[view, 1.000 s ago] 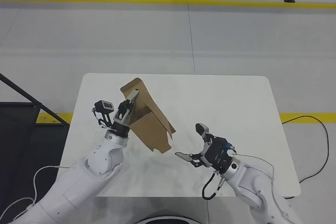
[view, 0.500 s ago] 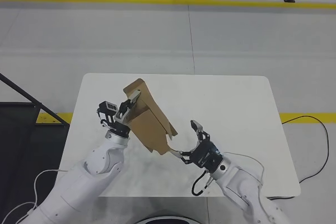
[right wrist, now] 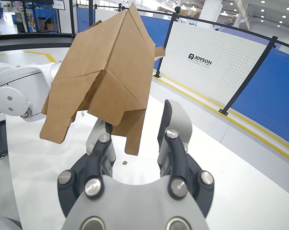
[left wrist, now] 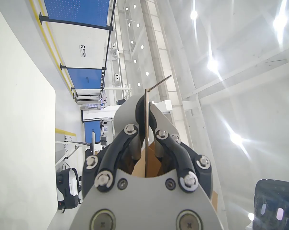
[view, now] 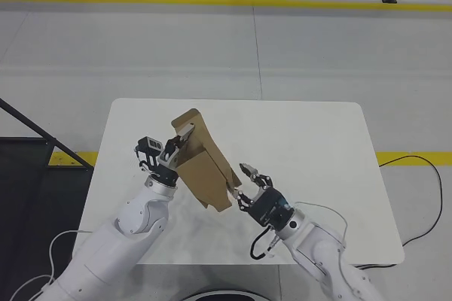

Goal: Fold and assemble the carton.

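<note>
Left jaws: clamped on the carton's [view: 203, 162] upper edge.
Carton: partly folded, held tilted above the worktop [view: 309, 143], long axis sloping down toward the right arm.
Right jaws: spread wide just right of the carton, its lowest flap at their mouth.
Nearer arm: right, likely pinches that flap.

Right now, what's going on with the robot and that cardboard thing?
The robot is partway through folding a carton. Its left gripper is shut on the edge of one panel, holding the half-folded carton tilted above the white table. The right gripper is open beside the carton's lower flaps, not gripping them. The flaps hang loose, so the box isn't assembled yet.
</note>
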Controlling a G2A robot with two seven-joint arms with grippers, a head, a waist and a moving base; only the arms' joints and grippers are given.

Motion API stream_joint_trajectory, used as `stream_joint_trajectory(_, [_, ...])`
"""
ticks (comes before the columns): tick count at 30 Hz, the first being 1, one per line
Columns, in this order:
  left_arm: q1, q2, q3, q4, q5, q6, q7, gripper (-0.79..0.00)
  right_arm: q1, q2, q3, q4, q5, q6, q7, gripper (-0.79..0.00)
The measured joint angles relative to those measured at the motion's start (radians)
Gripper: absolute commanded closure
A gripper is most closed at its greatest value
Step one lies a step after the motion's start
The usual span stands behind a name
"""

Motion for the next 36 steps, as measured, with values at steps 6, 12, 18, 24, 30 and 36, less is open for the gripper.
stream_joint_trajectory(6, [0.011,-0.014,-0.019,0.002,0.007,0.011,-0.014,0.0,-0.002,-0.004,0.001,-0.006,-0.007,-0.002,-0.001,-0.231])
stream_joint_trajectory(12, [0.02,-0.027,-0.037,0.002,0.018,0.019,-0.024,0.0,-0.006,-0.007,0.009,-0.009,-0.009,-0.008,-0.003,-0.111])
stream_joint_trajectory(18, [0.029,-0.04,-0.055,-0.001,0.026,0.031,-0.035,-0.329,-0.015,-0.009,0.018,-0.017,-0.015,-0.006,-0.007,0.0])
stream_joint_trajectory(24, [0.038,-0.051,-0.077,-0.01,0.036,0.05,-0.039,-0.785,-0.031,-0.011,0.028,-0.032,-0.046,0.024,-0.007,0.0])
stream_joint_trajectory(30, [0.049,-0.059,-0.106,-0.021,0.041,0.074,-0.035,-0.785,-0.048,-0.012,0.038,-0.05,-0.071,0.046,-0.005,0.0])
stream_joint_trajectory(36, [0.067,-0.067,-0.143,-0.03,0.049,0.088,-0.029,-0.785,-0.076,-0.013,0.054,-0.073,-0.115,0.093,-0.017,0.0])
